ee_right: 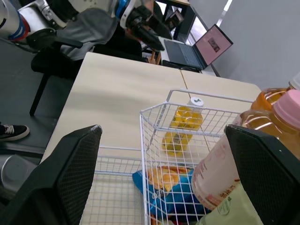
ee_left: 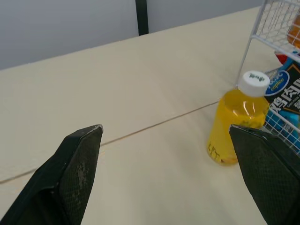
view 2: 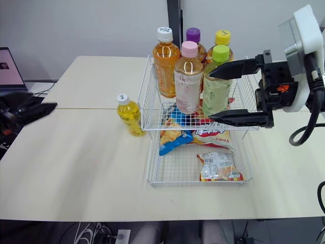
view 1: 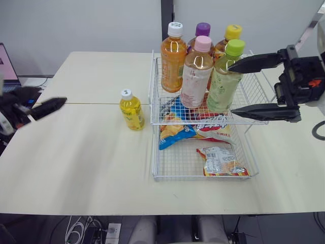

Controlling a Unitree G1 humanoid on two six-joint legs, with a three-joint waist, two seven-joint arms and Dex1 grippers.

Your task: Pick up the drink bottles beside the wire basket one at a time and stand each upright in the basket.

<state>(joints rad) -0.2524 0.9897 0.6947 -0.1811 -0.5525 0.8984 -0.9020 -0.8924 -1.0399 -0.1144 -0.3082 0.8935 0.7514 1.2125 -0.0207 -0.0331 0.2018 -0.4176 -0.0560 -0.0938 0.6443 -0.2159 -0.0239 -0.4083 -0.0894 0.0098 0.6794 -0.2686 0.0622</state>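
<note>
A small yellow bottle (view 1: 131,109) with a white cap stands upright on the table just left of the wire basket (view 1: 154,81). It also appears in the left wrist view (ee_left: 239,119). The basket's upper tier holds several upright bottles, among them an orange one (view 1: 173,57), a pink-capped one (view 1: 197,73) and a green-capped one (view 1: 223,81). My right gripper (view 1: 230,87) is open at the basket's right side, its fingertips straddling the green-capped bottle without closing on it. My left gripper (view 1: 43,103) hovers open at the table's far left, well away from the yellow bottle and holding nothing.
The basket's lower tier (view 1: 203,177) holds snack bags, one blue (view 1: 175,133) and one pale with red print (view 1: 222,161). A laptop (view 1: 7,63) sits beyond the table's left edge. Bare tabletop stretches between my left gripper and the yellow bottle.
</note>
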